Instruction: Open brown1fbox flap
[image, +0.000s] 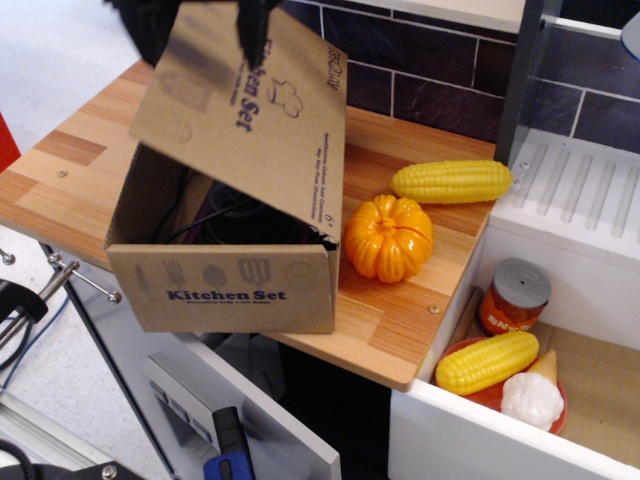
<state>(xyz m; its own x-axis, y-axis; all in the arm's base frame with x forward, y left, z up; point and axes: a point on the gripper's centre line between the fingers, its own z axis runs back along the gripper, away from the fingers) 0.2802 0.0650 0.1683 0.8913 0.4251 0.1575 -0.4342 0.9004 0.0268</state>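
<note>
The brown1fbox (225, 290) stands on the wooden counter (400, 320) at the left, its "Kitchen Set" front wall facing me. Its flap (250, 120) is raised steeply, hinged along the far right side, and the box interior with dark items (225, 222) shows beneath. My black gripper (200, 20) is at the top edge of the picture, mostly cut off. One finger (248, 25) lies on the flap's printed face. The other dark part (150, 25) is behind the flap's upper edge. The fingers stand well apart with the flap edge between them.
An orange toy pumpkin (388, 238) sits right beside the box, with a yellow corn cob (450, 182) behind it. At the right a sink holds a can (513, 296) and a red plate (470, 392) with corn and a toy ice cream cone. A white drainer (590, 200) is at the far right.
</note>
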